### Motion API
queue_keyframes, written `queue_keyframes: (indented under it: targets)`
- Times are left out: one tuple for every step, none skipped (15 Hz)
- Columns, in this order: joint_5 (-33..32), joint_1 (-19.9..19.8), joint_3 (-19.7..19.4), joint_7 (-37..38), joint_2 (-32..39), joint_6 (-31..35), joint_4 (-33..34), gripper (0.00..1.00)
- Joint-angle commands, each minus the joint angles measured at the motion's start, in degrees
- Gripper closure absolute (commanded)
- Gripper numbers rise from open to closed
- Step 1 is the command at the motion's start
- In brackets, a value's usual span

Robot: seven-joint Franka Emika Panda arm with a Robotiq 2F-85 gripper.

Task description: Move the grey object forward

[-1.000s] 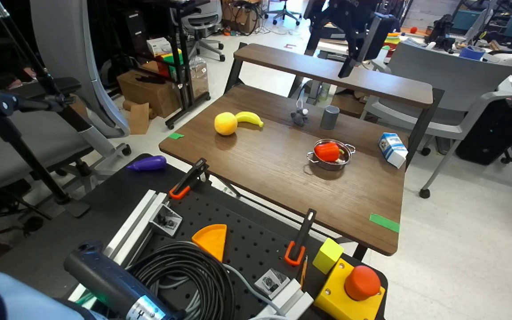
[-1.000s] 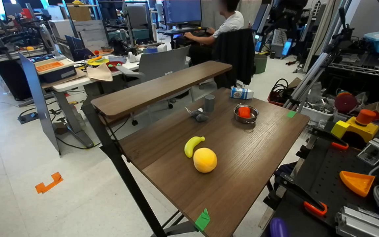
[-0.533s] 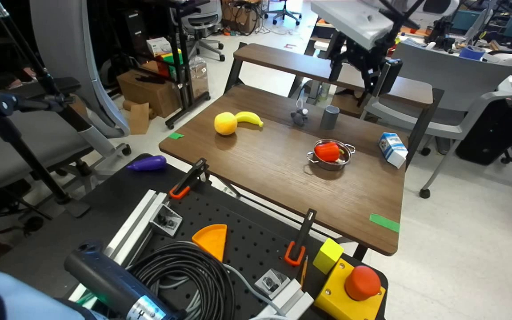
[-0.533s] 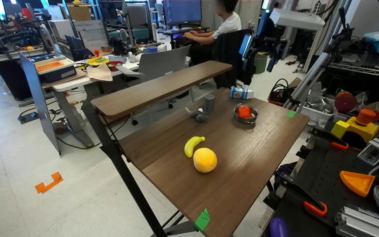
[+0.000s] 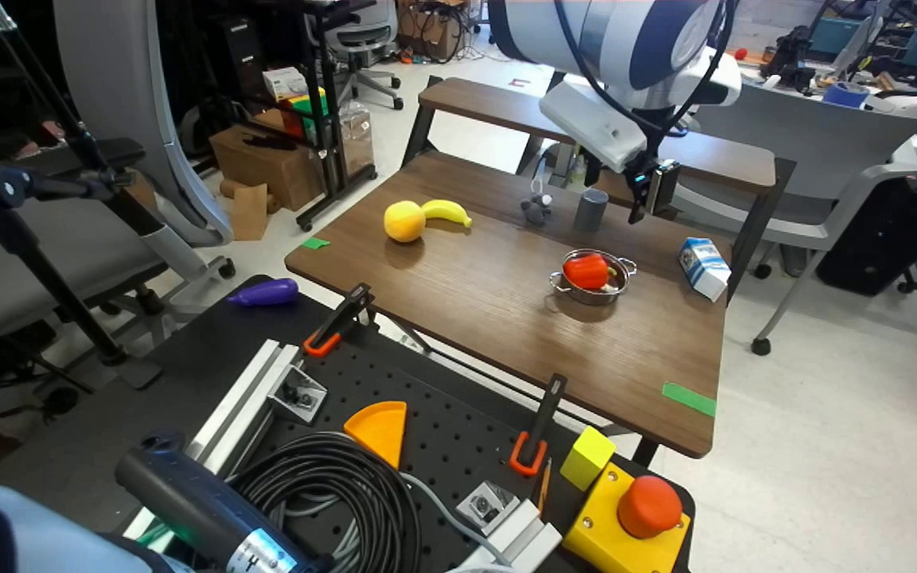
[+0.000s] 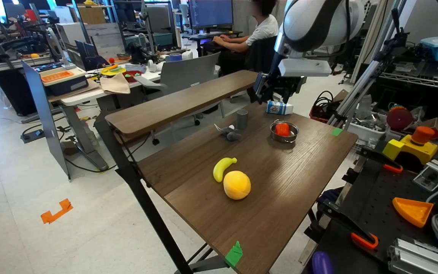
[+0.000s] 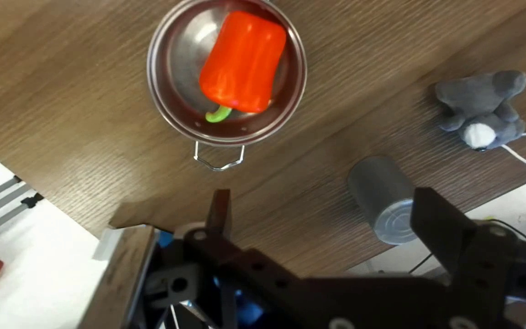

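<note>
Wrist view: gripper (image 7: 322, 201) at btm, jaws spread wide w/ gap btwn. Grey cyl. (image 7: 375, 187) R of ctr, partly overlapped by a jaw. In both exterior views it stands upright on the table (image 5: 474, 278), near the plush toy (image 5: 536, 209). Pot (image 7: 183, 68) w/ red pepper (image 7: 244, 61): top ctr, wrist view.

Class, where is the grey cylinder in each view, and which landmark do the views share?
In an exterior view: grey cylinder, right of centre, upper half, beyond the pot.
In an exterior view: grey cylinder, slightly right of centre, left of the pot.
In the wrist view: grey cylinder, right of centre, lower right of the pot.
Shared landmark: pot with red pepper.
</note>
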Motion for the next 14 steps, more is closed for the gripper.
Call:
queue_keyframes:
  targets:
    - [-1.2,3.3,-2.2,0.8,6.2,5.9,4.8,0.00]
    - [-0.9,3.7,-2.1,0.3,7.3,7.3,5.6,0.00]
    - [-0.7,4.0,-1.9,-0.3,8.4,8.7,6.6,0.00]
    - [-0.6,4.4,-1.8,-0.6,9.5,9.8,7.5,0.00]
    - [-0.6,4.9,-1.8,-0.9,10.7,10.8,8.4,0.00]
    - [-0.6,5.4,-2.0,-1.1,11.6,11.5,9.3,0.00]
    - [-0.5,5.8,-2.1,-1.4,12.7,11.9,10.4,0.00]
    - [-0.6,6.2,-2.3,-1.6,13.6,12.1,11.4,0.00]
    - [-0.6,6.6,-2.6,-1.7,14.7,12.3,12.5,0.00]
    - [-0.6,6.9,-3.0,-1.9,15.7,12.3,13.5,0.00]
    - [-0.7,7.2,-3.3,-1.9,16.4,12.2,14.3,0.00]
    - [-0.8,7.6,-4.0,-1.8,17.2,12.2,15.0,0.00]
    - [-0.8,7.9,-4.4,-1.9,17.8,12.3,15.7,0.00]
    - [-0.9,8.4,-5.1,-1.8,18.3,12.0,16.3,0.00]
